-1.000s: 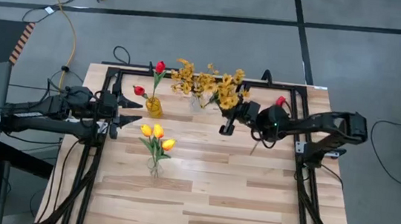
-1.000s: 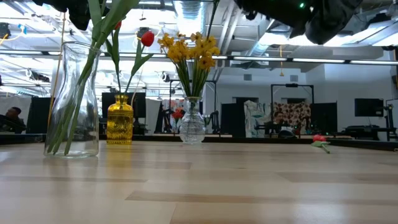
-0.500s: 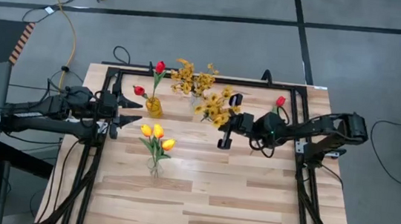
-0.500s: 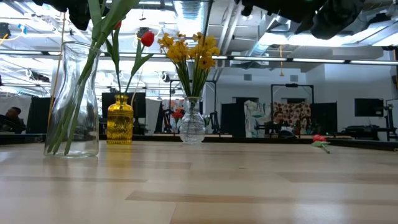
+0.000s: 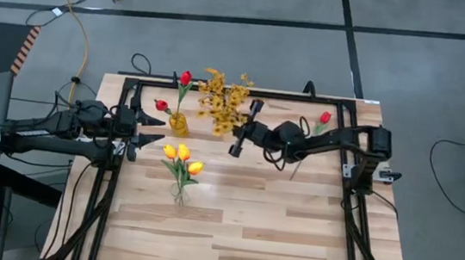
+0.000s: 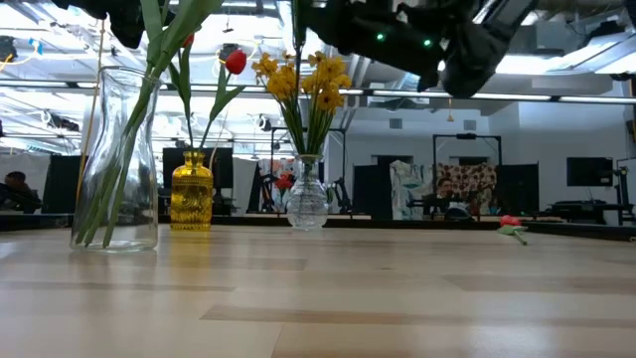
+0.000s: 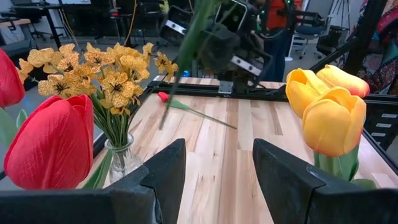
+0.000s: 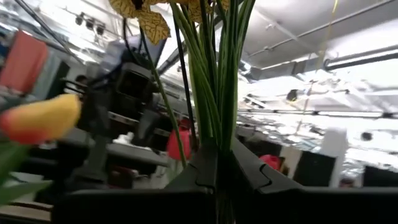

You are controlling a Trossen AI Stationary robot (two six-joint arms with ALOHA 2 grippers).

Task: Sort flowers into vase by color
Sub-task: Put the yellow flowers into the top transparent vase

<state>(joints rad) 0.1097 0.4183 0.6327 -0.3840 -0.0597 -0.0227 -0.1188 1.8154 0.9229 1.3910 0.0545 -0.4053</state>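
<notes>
From above, the right gripper [image 5: 237,139] is clamped on a mustard-yellow spray [image 5: 224,112], stems running roughly upright, blossoms toward the clear round vase [image 6: 306,204] at the table's back. Right wrist view: stems [image 8: 214,81] pinched between the closed fingers. The left gripper [image 5: 156,131] waits with jaws apart beside the amber vase [image 5: 178,124].
</notes>
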